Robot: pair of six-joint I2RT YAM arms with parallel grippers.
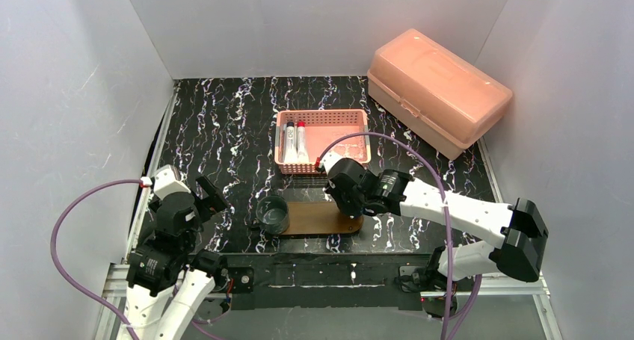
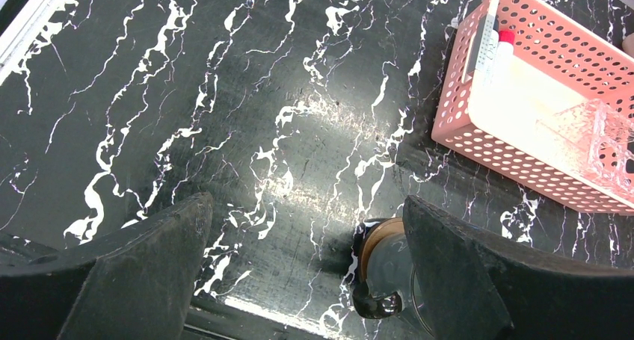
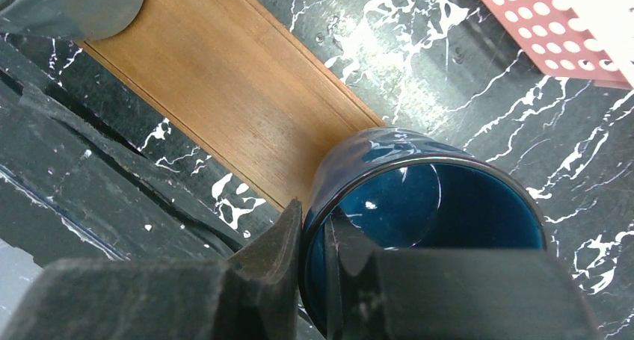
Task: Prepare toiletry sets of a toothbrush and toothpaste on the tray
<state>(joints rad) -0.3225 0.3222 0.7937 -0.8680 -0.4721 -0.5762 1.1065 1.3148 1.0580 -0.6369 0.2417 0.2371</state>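
Note:
The brown wooden tray [image 1: 318, 219] lies near the front edge, with a smoky grey-green cup [image 1: 273, 214] on its left end. My right gripper [image 1: 348, 196] hangs over the tray's right end. In the right wrist view it [image 3: 315, 211] is shut on the rim of the dark blue mug [image 3: 448, 198], one finger inside and one outside, at the end of the tray [image 3: 239, 93]. I cannot tell whether the mug rests on the tray. Toothpaste tubes [image 1: 301, 140] and a slim pale stick, perhaps a toothbrush [image 2: 484, 41], lie in the pink basket [image 1: 323, 119]. My left gripper [image 2: 306, 202] is open over bare table.
A clear faceted glass [image 2: 605, 138] lies in the pink mesh basket [image 2: 478, 142]. A large salmon lidded box [image 1: 437, 90] stands at the back right. White walls close in the black marbled table [image 1: 217, 131] on three sides.

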